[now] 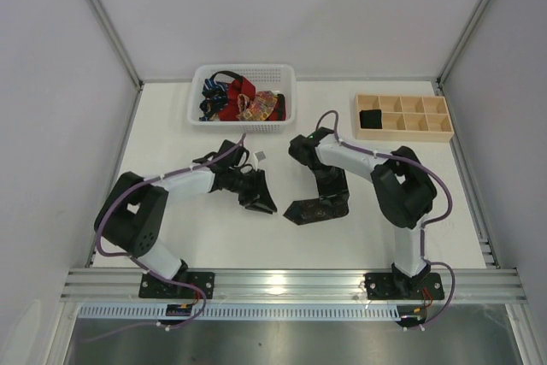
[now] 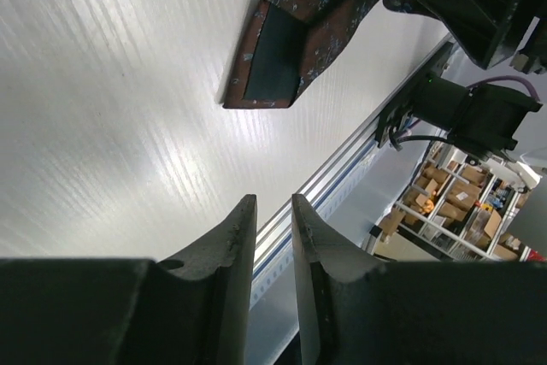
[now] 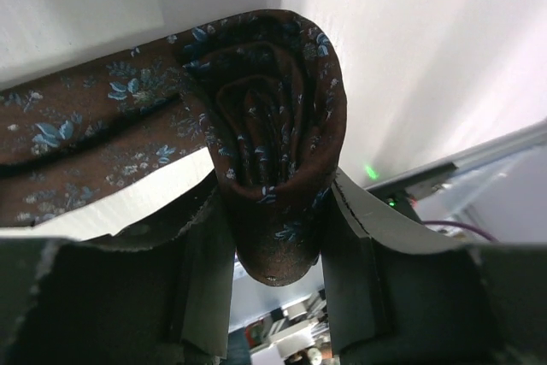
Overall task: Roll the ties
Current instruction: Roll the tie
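Right fingers (image 1: 325, 205): closed from both sides on the rolled end of the dark brown fabric necktie with small blue flowers (image 3: 273, 168). In the right wrist view the roll sits directly between my two fingers. Its spiral end faces the camera, and fabric presses against both inner faces. The unrolled length leaves the roll to the left in that view and lies flat on the white tabletop (image 1: 214, 237).

Left fingers (image 1: 258, 197): parted by a narrow gap, with nothing between them. They hang above the tabletop, apart from the necktie. In the left wrist view the pointed tip (image 2: 273, 57) of the necktie lies ahead of these fingers, underside up, showing a dark lining panel. It touches neither finger.

From above, the necktie lies in the middle of the tabletop, its tip between my two sets of fingers and pointing toward the left ones.

At the far edge stands a white plastic mesh basket (image 1: 244, 126) holding a tangle of red, blue and orange-patterned neckties (image 1: 244, 102). To its right sits a pale wooden tray with square compartments (image 1: 402, 135). A dark bundle (image 1: 370, 117) fills the tray's near-left compartment; what it is cannot be told.
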